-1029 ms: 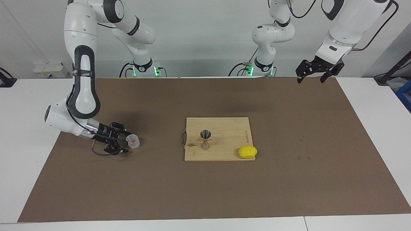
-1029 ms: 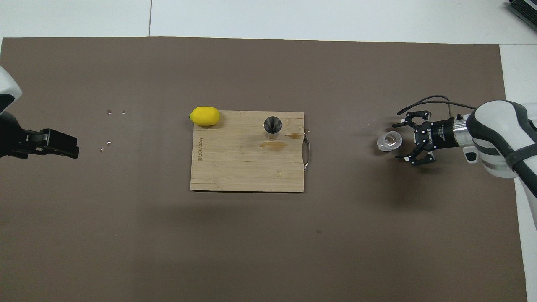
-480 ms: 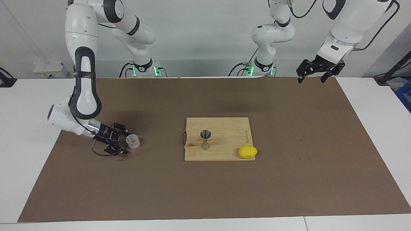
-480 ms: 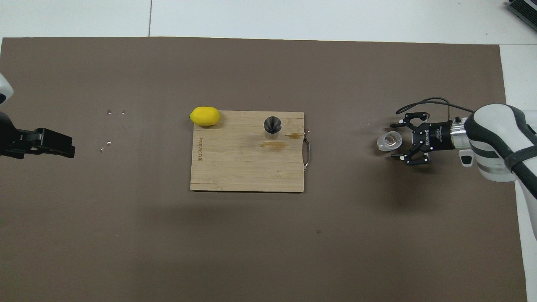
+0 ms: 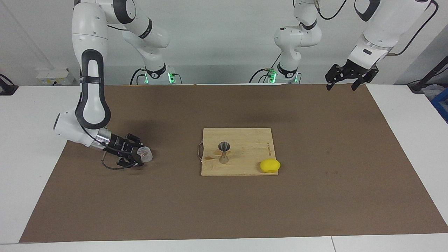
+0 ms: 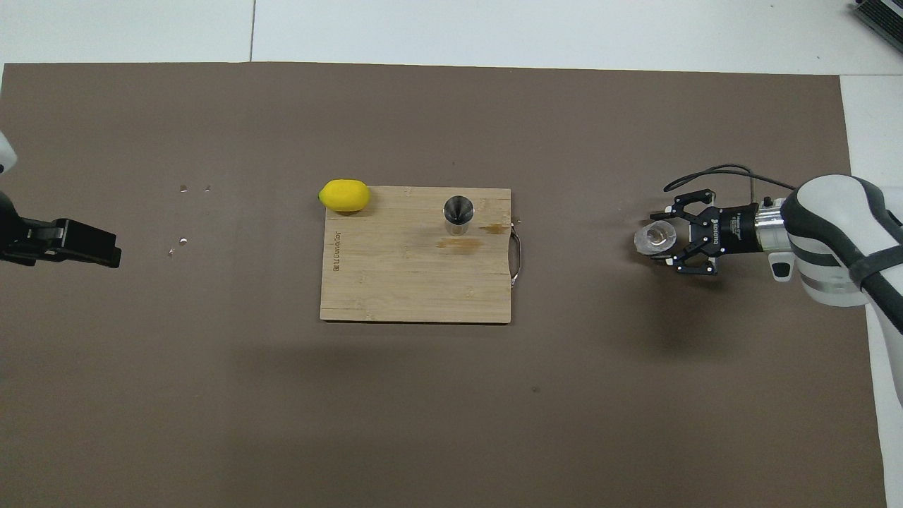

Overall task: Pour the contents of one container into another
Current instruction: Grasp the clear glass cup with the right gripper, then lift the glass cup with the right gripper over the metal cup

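Glass cup (image 5: 145, 154) stands on the surface at the right arm's end, between the spread right tool (image 5: 134, 156); steel jigger (image 5: 223, 152) waits; nothing poured. Left tool (image 5: 350, 75) waits, spread.

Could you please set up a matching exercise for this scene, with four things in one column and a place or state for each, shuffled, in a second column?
Things:
1. glass tumbler
2. steel jigger
3. lemon
4. left gripper

Places or states:
A. upright on the cutting board
B. raised over the mat's edge at the left arm's end, waiting
C. on the mat at the right arm's end, between the right gripper's open fingers
D. at the board's corner, toward the left arm's end

Pairs: 1-C, 2-A, 3-D, 4-B
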Controlling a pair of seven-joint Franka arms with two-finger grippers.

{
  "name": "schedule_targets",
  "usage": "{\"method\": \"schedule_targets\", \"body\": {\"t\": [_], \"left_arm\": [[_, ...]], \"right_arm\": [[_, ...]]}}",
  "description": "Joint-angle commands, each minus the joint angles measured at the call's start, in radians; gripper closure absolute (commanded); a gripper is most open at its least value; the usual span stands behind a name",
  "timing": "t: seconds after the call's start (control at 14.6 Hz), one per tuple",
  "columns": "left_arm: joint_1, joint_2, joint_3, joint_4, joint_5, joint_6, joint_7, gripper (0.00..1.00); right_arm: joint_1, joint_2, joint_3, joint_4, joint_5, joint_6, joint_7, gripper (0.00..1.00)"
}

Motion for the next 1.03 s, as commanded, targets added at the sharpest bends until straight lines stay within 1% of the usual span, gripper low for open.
{"method": "schedule_targets", "body": {"t": [0.0, 0.07, 0.14, 0.21, 0.27, 0.34, 0.41, 0.62, 0.69, 0.82, 0.96], "left_arm": [[0.026, 0.003, -0.012, 0.013, -0.009, -0.014, 0.019, 0.00], [0.027, 0.003, -0.014, 0.013, -0.009, -0.014, 0.017, 0.00], [0.027, 0.003, -0.016, 0.013, -0.009, -0.012, 0.016, 0.00], [0.027, 0.003, -0.016, 0.012, -0.009, -0.010, 0.014, 0.00], [0.027, 0.003, -0.016, 0.009, -0.010, -0.009, 0.017, 0.00], [0.027, -0.006, -0.016, -0.006, -0.010, -0.001, 0.017, 0.00], [0.027, -0.017, -0.014, -0.034, -0.009, 0.015, 0.017, 0.00], [0.023, -0.022, -0.016, -0.037, -0.009, 0.019, 0.014, 0.00], [0.025, -0.022, -0.014, -0.037, -0.009, 0.017, 0.014, 0.00], [0.023, -0.023, -0.013, -0.039, -0.009, 0.008, 0.017, 0.00], [0.023, -0.022, -0.013, -0.040, -0.007, 0.019, 0.020, 0.00]], "right_arm": [[-0.002, -0.038, 0.003, -0.024, 0.033, -0.006, -0.027, 0.69], [0.006, -0.044, 0.003, -0.019, 0.033, -0.006, -0.018, 0.88], [0.015, -0.047, 0.003, -0.016, 0.033, -0.005, -0.006, 0.98], [0.016, -0.052, 0.003, -0.015, 0.033, 0.003, 0.009, 1.00], [0.019, -0.056, 0.007, -0.001, 0.032, 0.001, 0.032, 1.00], [0.047, -0.066, 0.007, 0.014, 0.030, 0.003, 0.061, 1.00], [0.083, -0.084, 0.006, 0.022, 0.027, 0.012, 0.119, 1.00], [0.194, -0.095, 0.001, 0.062, 0.012, 0.061, 0.308, 1.00], [0.232, -0.093, 0.001, 0.094, -0.023, 0.064, 0.369, 1.00], [0.300, -0.086, 0.004, 0.154, -0.149, 0.096, 0.542, 1.00], [0.352, -0.066, 0.006, 0.211, -0.218, 0.104, 0.663, 1.00]]}}
